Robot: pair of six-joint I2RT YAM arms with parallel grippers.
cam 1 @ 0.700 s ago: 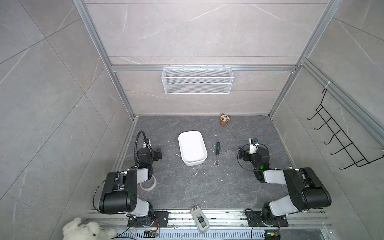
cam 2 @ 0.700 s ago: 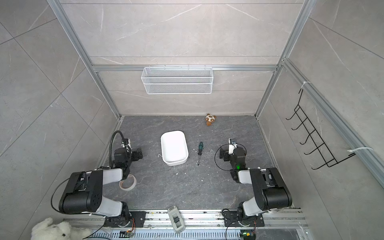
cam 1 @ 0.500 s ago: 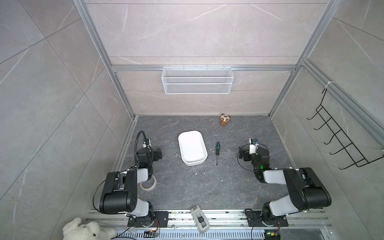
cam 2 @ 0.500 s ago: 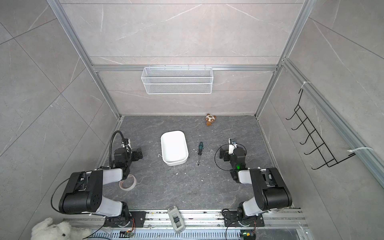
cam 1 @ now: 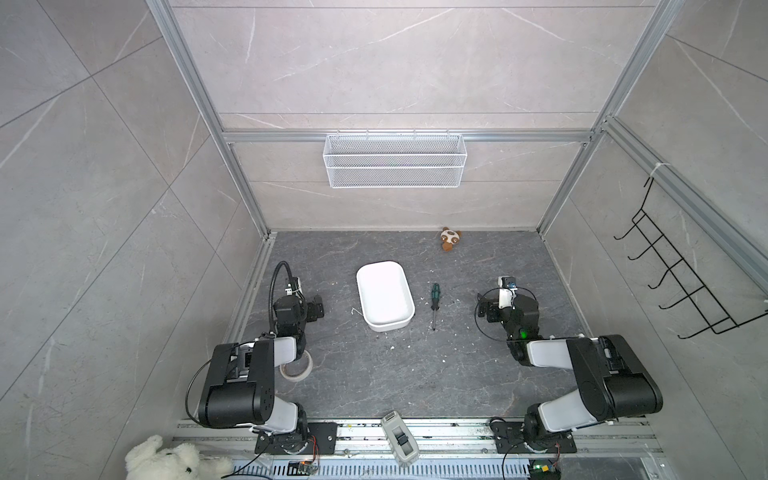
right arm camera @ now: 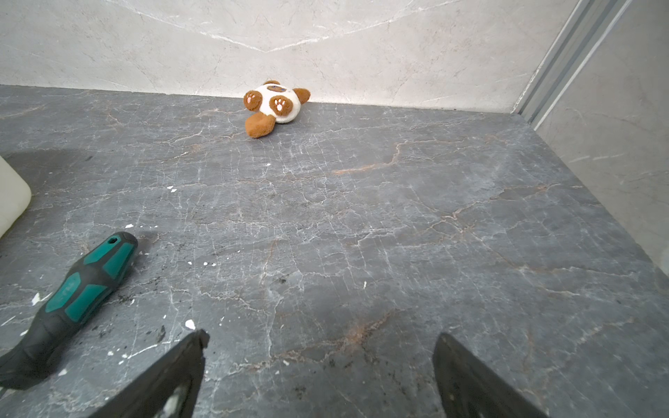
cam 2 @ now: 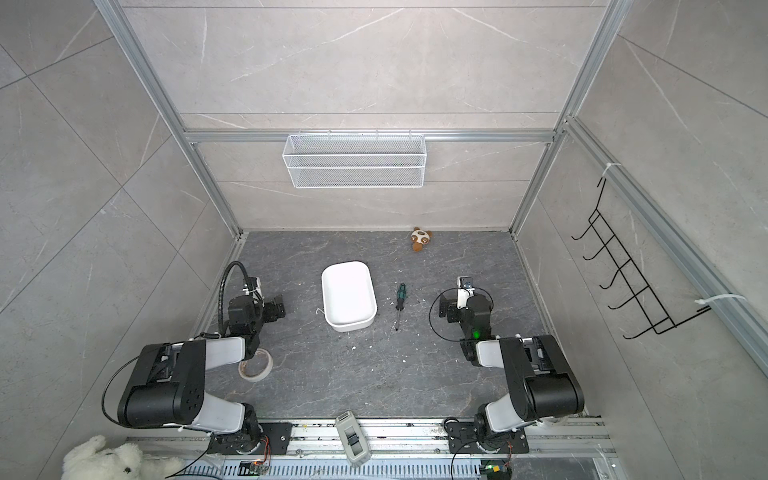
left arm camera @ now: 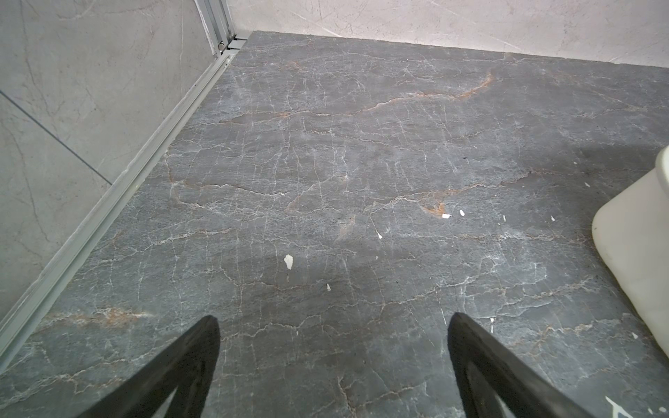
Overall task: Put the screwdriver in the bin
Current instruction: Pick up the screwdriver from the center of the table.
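Nothing is moving since the earlier views: we are seeing both arms, the screwdriver (cam 1: 434, 305) and the bin (cam 1: 384, 295) sitting exactly where they were. The screwdriver is lying flat on the dark counter (cam 1: 374, 374), just beside the bin on the right arm's side but not touching it, with its teal and black handle pointing toward the back wall (cam 1: 374, 208) and its thin shaft pointing toward the arm bases. The bin is sitting between the two arms, its white floor showing bare in both top views. The right tool (right arm camera: 321, 336) is pointing low over the counter with its fingers spread wide and only stone between them; in the right wrist view the screwdriver handle is lying off to one side of them, apart. The left tool (left arm camera: 333, 318) is likewise standing wide over bare counter, gripping nothing. We are also seeing a small brown and white plush toy (cam 1: 450, 239) resting near the back wall, and a roll of tape (cam 1: 296, 368) lying partly under the left arm.
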